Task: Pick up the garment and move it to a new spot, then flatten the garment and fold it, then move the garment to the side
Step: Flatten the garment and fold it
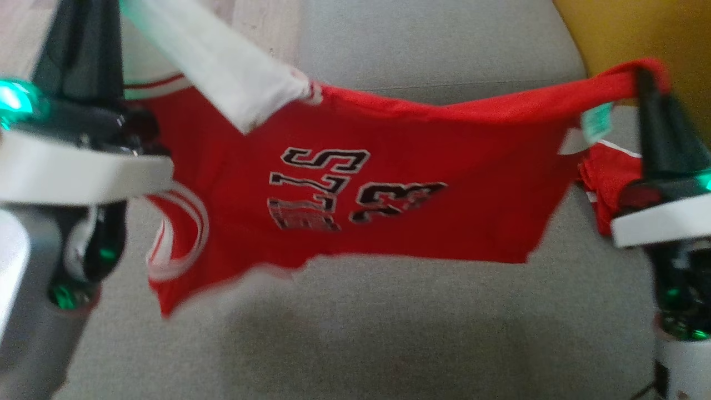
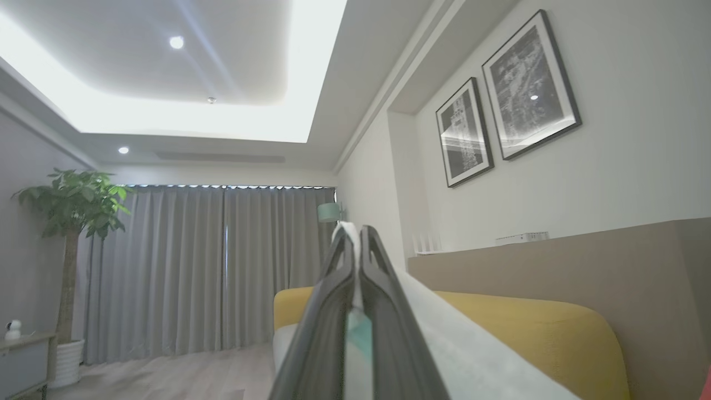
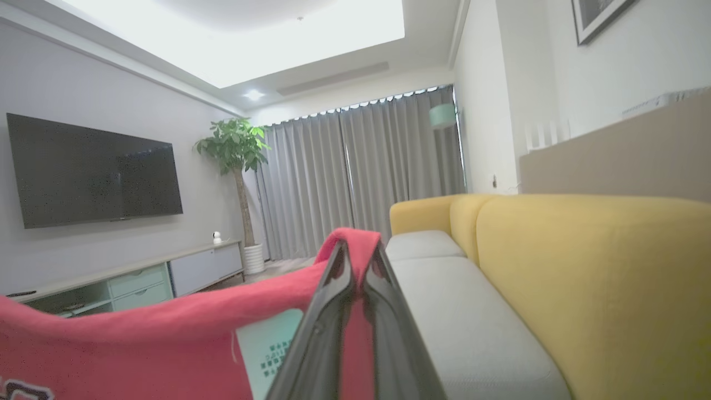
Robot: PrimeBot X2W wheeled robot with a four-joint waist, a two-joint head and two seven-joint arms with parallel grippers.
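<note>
While it is held up by both arms, the red sleeveless fabric jersey (image 1: 444,166) spreads sideways across the middle of the head view. It runs from ten o'clock to two o'clock over the grey seat cushion (image 1: 389,333) of a sofa, and the sofa's yellow back (image 1: 639,28) shows at one o'clock.

The cloth is bright red. Near the centre it carries black, white-edged lettering (image 1: 322,189) and what reads as a 23, both turned away from upright and a little blurred. At eight o'clock a white-striped armhole trim (image 1: 178,233) curls round, and below it a red corner droops toward seven o'clock. A small teal tag (image 1: 597,122) hangs from the cloth at about two o'clock. A wide white band of cloth (image 1: 222,61) slants from eleven o'clock down to the jersey's top edge.

The left end effector (image 2: 353,233) has its fingers pressed together on that white band, which pokes out at the tips in the left wrist view. The right end effector (image 1: 644,75) is pinched tight on a red fold at the jersey's far end, with the fabric draped over its fingertips. The top edge between the two arms is nearly taut, and the lower edge hangs loose with a soft shadow on the cushion beneath it.
</note>
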